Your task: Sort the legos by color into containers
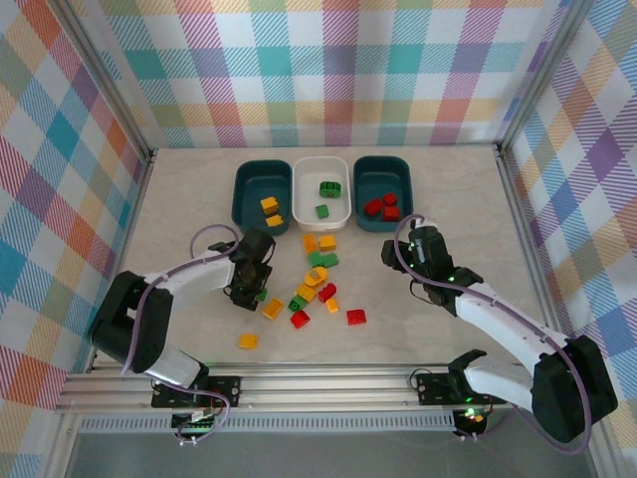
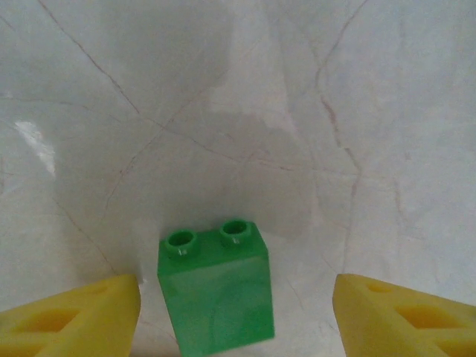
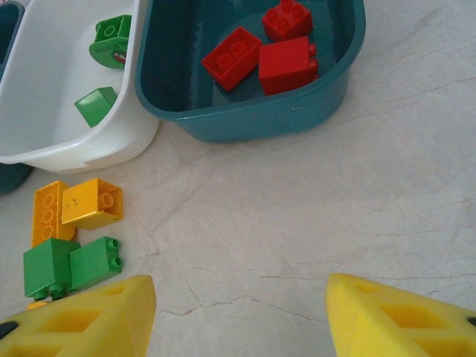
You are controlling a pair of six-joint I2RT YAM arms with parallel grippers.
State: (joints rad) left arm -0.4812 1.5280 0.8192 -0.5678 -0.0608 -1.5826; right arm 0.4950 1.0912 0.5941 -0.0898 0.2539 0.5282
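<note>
On the pale marbled table [image 1: 199,339], a dark teal plastic tub [image 1: 239,194], a white plastic tub [image 1: 309,204] and a second dark teal plastic tub [image 1: 383,174] are sitting left to right; small studded plastic bricks [image 1: 317,276] are lying before them.

Free room: we see bare surface [image 1: 189,199] at the upper left and upper right of the top view.
Middle: loose legos [image 1: 309,293] crowd our way.
Upper middle: three containers [image 1: 320,160] stand side by side.
Left gripper [image 2: 236,312]: a green lego [image 2: 214,294] sits between its spread fingers.
</note>
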